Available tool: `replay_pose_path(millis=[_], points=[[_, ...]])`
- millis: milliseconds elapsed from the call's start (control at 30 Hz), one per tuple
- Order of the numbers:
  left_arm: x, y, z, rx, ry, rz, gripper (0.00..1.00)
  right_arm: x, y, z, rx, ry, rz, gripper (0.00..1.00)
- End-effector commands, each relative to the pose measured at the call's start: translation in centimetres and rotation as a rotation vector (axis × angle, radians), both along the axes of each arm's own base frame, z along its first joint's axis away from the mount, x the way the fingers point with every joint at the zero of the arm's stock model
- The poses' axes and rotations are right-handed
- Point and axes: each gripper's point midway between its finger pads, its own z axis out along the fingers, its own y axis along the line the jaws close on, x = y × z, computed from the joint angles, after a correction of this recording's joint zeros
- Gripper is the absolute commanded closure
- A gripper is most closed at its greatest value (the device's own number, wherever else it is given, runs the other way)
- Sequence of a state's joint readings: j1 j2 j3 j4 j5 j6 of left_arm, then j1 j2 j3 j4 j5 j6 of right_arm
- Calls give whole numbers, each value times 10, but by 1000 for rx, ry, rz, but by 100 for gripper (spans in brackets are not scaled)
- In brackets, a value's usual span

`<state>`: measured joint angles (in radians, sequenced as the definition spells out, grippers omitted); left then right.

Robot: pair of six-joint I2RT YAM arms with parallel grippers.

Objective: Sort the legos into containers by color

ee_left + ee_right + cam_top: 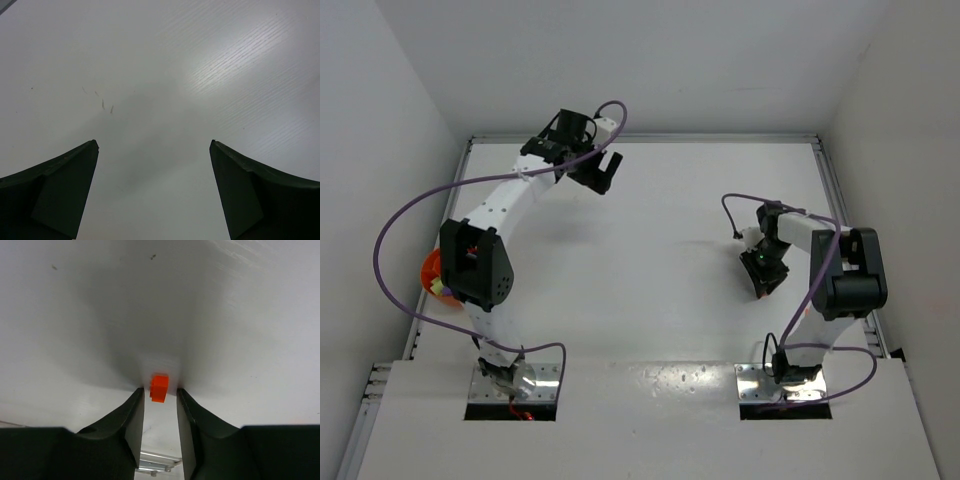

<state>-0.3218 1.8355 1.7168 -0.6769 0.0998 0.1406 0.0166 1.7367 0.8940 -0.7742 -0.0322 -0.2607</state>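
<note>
Progress: orange lego (159, 385) unsorted on desk (75, 315), between right end effector (160, 389) jaws, grip cannot tell; left end effector (153, 142) released, empty; bowl (428, 268) mostly hidden.

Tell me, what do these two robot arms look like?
The left arm and right arm have white links and black joint housings. A purple cable loops along each. The left end effector and right end effector each have two dark tapered fingers.

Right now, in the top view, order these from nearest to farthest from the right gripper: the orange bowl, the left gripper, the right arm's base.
1. right arm's base: near edge, below the right gripper
2. left gripper: far side, leftward
3. orange bowl: left edge
</note>
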Motion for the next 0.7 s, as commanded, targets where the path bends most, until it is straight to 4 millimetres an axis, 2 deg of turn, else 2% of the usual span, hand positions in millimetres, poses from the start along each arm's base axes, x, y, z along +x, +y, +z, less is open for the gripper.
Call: replay_pose_path(millis=[0, 233, 367, 433, 667], points=[[2, 1, 6, -4, -26, 25, 0, 4, 1, -7, -17, -17, -28, 67], [3, 4, 4, 9, -30, 38, 0, 10, -2, -15, -42, -11, -57, 70], [3, 5, 2, 13, -38, 45, 0, 14, -2, -17, -42, -12, -57, 81], [0, 7, -5, 16, -29, 45, 0, 19, 0, -16, -33, -23, -67, 83], [-11, 3, -9, -18, -9, 34, 0, 35, 10, -13, 8, -39, -60, 95]])
